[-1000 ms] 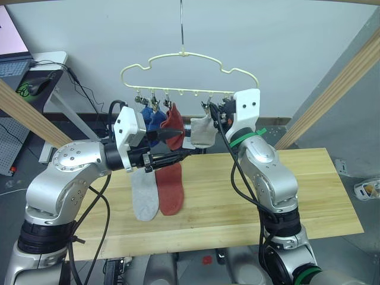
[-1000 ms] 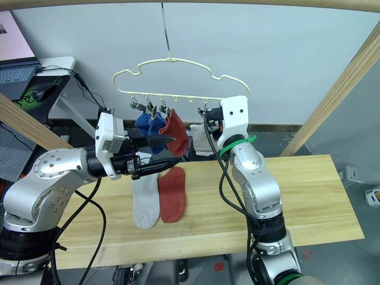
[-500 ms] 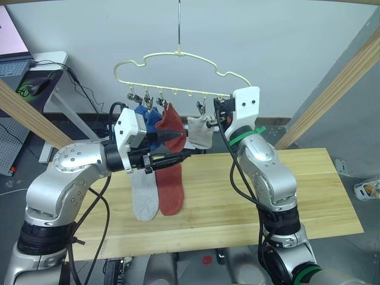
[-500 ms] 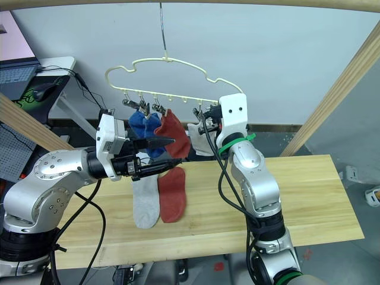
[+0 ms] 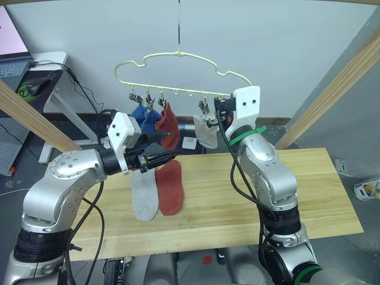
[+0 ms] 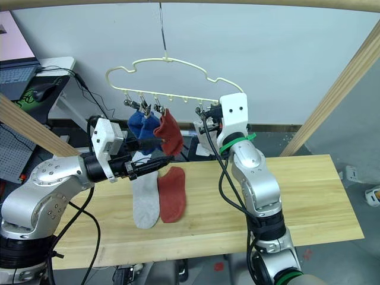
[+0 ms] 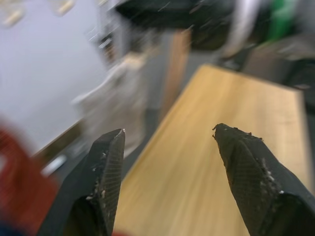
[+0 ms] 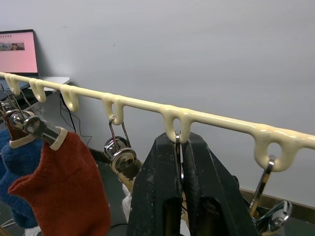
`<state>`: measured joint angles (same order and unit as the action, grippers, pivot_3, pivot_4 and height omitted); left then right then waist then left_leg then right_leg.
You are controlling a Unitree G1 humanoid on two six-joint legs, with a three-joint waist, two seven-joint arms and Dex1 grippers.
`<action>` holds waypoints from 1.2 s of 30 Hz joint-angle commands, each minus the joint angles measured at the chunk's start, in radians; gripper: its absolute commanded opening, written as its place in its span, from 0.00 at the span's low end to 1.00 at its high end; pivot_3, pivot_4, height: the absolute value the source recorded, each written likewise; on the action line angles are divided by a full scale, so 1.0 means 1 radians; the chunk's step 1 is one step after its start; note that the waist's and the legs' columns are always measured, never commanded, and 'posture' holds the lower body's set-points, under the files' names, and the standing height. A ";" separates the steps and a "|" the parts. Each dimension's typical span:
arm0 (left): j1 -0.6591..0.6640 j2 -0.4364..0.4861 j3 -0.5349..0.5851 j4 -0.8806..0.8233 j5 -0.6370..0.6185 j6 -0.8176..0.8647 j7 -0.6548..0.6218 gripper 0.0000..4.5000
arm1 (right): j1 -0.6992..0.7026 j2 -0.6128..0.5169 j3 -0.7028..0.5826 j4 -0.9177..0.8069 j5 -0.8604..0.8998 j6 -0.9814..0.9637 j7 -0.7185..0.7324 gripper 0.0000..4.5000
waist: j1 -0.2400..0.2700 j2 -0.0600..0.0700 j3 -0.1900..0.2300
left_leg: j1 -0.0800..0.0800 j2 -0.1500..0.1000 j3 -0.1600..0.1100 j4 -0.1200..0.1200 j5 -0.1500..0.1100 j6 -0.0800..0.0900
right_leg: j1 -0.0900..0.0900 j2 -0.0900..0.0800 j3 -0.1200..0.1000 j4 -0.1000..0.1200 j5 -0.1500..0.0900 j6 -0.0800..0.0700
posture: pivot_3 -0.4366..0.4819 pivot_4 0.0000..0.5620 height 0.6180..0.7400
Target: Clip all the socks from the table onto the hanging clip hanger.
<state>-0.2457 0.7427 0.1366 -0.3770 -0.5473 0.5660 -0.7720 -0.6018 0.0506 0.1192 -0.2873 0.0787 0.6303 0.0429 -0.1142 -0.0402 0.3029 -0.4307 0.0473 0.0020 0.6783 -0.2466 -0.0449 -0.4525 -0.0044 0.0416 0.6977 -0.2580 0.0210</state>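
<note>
Pale-yellow wire clip hanger (image 5: 178, 68) hangs by its metal hook above the far edge of the table (image 5: 309, 196). Using the hanger as reference:

- Four socks clipped on its lower bar: two blue socks (image 5: 144, 117) at the robot's-left end, a rust red sock (image 5: 168, 127) just beside them, touching, and a light grey sock (image 5: 207, 132) further along toward the right end.
- Below the hanger, flat on the wooden table: a second light grey sock (image 5: 145, 195) and a second rust red sock (image 5: 171, 187), side by side and touching, grey one on the left.
- Right gripper (image 8: 181, 162) is up at the lower bar, fingers pressed together on the wire loop of a silver clip (image 8: 178, 147) hanging from one of the bar's eyelets, right above the hung grey sock. A neighbouring clip (image 8: 120, 156) hangs free beside it.
- Left gripper (image 5: 168, 146) sits under the hanger's left half, just in front of the hung red sock, above the two socks on the table. Fingers (image 7: 106, 182) spread apart, nothing between them; no contact with the red sock that I can confirm.
</note>
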 commanded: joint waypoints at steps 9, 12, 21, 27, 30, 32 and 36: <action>0.227 -0.254 0.087 0.013 0.236 -0.025 0.454 0.99 | -0.034 -0.008 -0.005 -0.064 0.011 0.020 0.012 0.00 | 0.002 0.000 0.000 | 0.000 0.000 0.000 0.000 0.000 0.000 | 0.000 -0.004 0.000 0.000 0.000 0.000 | 0.31 0.53 0.97; 0.235 -0.311 0.077 0.080 0.265 0.001 0.518 0.99 | -0.034 -0.009 -0.002 -0.072 0.014 0.038 0.019 0.00 | 0.003 0.000 0.000 | 0.000 0.000 0.000 0.000 0.000 0.000 | 0.000 -0.004 0.000 0.000 0.000 0.000 | 0.31 0.55 0.97; 0.164 -0.417 0.067 0.259 0.286 0.093 0.603 0.99 | -0.037 -0.015 0.004 -0.086 0.016 0.072 0.038 0.00 | 0.003 0.000 0.000 | 0.000 0.000 0.000 0.000 0.000 0.001 | 0.000 -0.004 -0.001 0.000 0.000 0.000 | 0.30 0.56 0.97; 0.153 -0.423 0.072 0.311 0.281 0.128 0.598 0.91 | -0.040 -0.015 0.004 -0.091 0.018 0.078 0.037 0.00 | 0.001 0.000 0.000 | 0.000 0.000 -0.001 0.000 0.000 0.001 | 0.000 -0.004 -0.001 0.000 0.000 0.000 | 0.29 0.57 0.97; 0.159 -0.418 0.076 0.314 0.276 0.148 0.593 0.75 | -0.041 -0.016 0.003 -0.093 0.017 0.080 0.035 0.00 | 0.001 0.000 0.000 | 0.000 0.000 0.000 0.000 0.000 0.001 | 0.001 -0.004 -0.001 0.000 0.000 0.000 | 0.29 0.57 0.97; 0.161 -0.416 0.078 0.311 0.275 0.154 0.592 0.64 | -0.041 -0.015 0.003 -0.093 0.017 0.080 0.035 0.00 | 0.001 0.000 0.000 | 0.000 0.000 0.000 0.000 0.000 0.001 | 0.001 -0.004 -0.001 0.000 0.000 0.000 | 0.29 0.56 0.97; 0.166 -0.414 0.083 0.302 0.276 0.148 0.586 0.44 | -0.041 -0.014 0.003 -0.093 0.016 0.079 0.034 0.00 | 0.001 0.000 0.000 | 0.000 0.000 0.000 0.000 0.000 0.001 | 0.001 -0.004 -0.001 0.000 0.000 0.001 | 0.29 0.56 0.97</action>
<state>-0.0979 0.3264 0.2139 -0.0692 -0.2695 0.7089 -0.1800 -0.6199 0.0299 0.1197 -0.3201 0.0919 0.7207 0.0790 -0.1133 -0.0403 0.3030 -0.4304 0.0473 0.0018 0.6779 -0.2466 -0.0443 -0.4519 -0.0082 0.0408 0.6974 -0.2578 0.0215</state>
